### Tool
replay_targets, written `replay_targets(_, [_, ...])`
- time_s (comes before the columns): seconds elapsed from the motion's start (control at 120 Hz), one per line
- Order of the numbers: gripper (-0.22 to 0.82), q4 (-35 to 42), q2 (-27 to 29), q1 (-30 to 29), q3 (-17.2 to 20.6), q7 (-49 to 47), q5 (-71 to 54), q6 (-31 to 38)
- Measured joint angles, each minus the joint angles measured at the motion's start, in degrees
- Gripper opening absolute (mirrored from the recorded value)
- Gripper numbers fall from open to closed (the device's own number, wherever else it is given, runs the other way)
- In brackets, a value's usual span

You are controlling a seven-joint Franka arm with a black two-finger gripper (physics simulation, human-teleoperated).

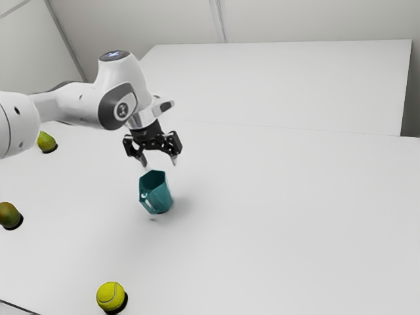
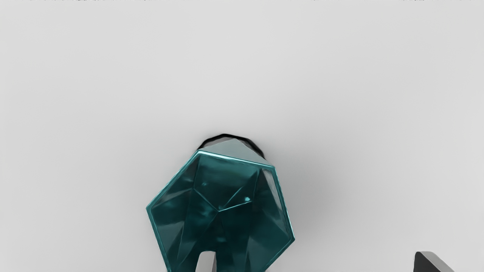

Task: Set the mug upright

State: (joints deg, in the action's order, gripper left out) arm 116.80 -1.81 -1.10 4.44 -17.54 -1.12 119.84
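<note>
In the exterior view the black gripper point(image 1: 159, 163) hangs above the teal faceted mug point(image 1: 156, 192), its two fingers spread apart. The mug leans, its open mouth tipped toward the exterior view's upper left, with its base low near the table. In the wrist view the mug point(image 2: 223, 204) shows its hexagonal mouth and dark inside. One finger of the open gripper point(image 2: 315, 260) overlaps the mug's mouth there, while the other is over bare table beside it. Nothing is held between the fingers.
The white table point(image 1: 275, 223) carries a tennis ball point(image 1: 111, 296) toward the exterior view's bottom. At the exterior view's left lie a brownish-green round fruit point(image 1: 8, 214) and a green pear point(image 1: 45, 142). A white panel point(image 1: 282, 85) stands behind the table.
</note>
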Motion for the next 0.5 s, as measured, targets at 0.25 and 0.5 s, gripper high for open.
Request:
replay_targets(0.25, [0.59,-5.36,1.06,0.32,-0.39,1.65,-2.49,-3.67])
replay_targets(0.5, [0.60,-15.89,1.00,-0.33,0.05,4.33,-4.64,-11.05])
